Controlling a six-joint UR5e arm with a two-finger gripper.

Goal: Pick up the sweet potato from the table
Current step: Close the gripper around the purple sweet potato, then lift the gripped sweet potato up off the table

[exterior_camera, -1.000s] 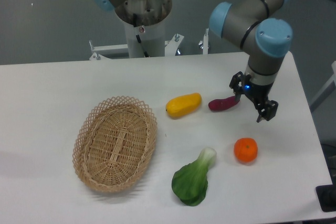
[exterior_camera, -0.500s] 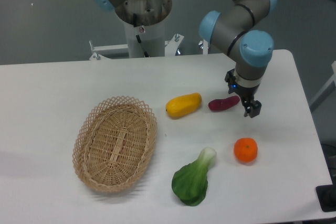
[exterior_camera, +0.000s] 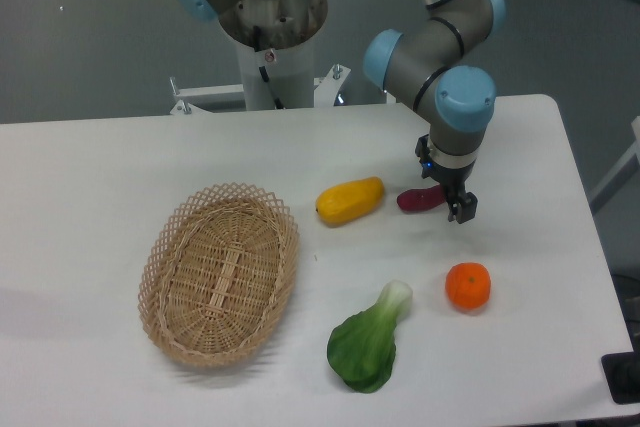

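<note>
While the sweet potato (exterior_camera: pixel 420 199) lies flat on the white surface (exterior_camera: pixel 90 167), just right of the yellow vegetable (exterior_camera: pixel 350 200), the fingers (exterior_camera: pixel 462 210) hang over its right end — one dark tip shows beside the tuber, the other is hidden, so I cannot tell how wide they are spread or whether they touch it. An orange (exterior_camera: pixel 468 286) sits nearer the front edge, a leafy green (exterior_camera: pixel 368 342) to its left, and a wicker basket (exterior_camera: pixel 219 272) farther left.

Bright, even overhead light; white surface (exterior_camera: pixel 100 177) slightly washed out. Shadows soft, short, under objects. Focus fairly sharp, mild graininess, no blur.
</note>
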